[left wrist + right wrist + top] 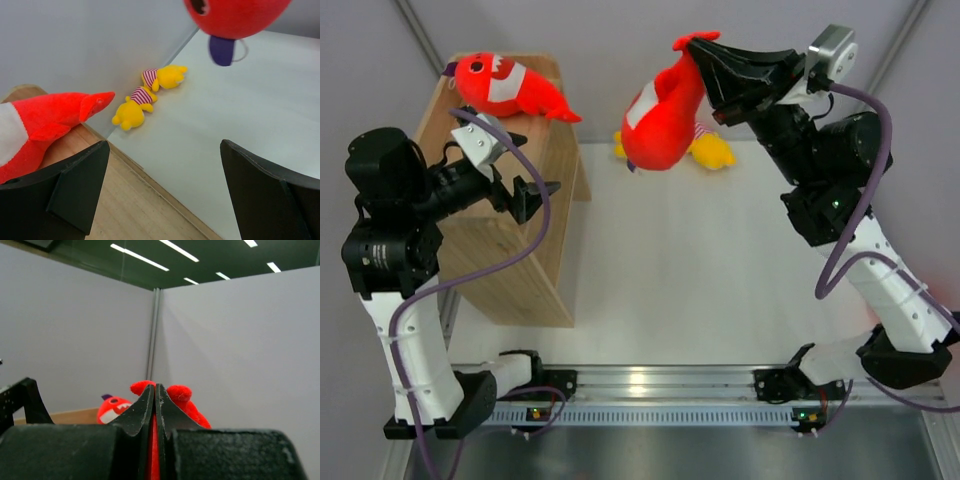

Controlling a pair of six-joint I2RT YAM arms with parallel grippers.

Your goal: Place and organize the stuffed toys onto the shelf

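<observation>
My right gripper (698,48) is shut on the tail of a red plush shark (660,118) and holds it hanging high over the far table; the pinched tail shows in the right wrist view (179,392). A second red shark (505,86) lies on the far end of the wooden shelf top (515,235); it also shows in the left wrist view (45,125). Two yellow striped toys (142,97) lie on the table by the back wall, partly hidden behind the hanging shark in the top view (712,150). My left gripper (542,193) is open and empty over the shelf's right edge. A third shark is out of view.
The grey back wall (75,45) stands close behind the shelf and the yellow toys. The white table (700,280) spreads right of the shelf. The arm bases sit on a metal rail (660,385) at the near edge.
</observation>
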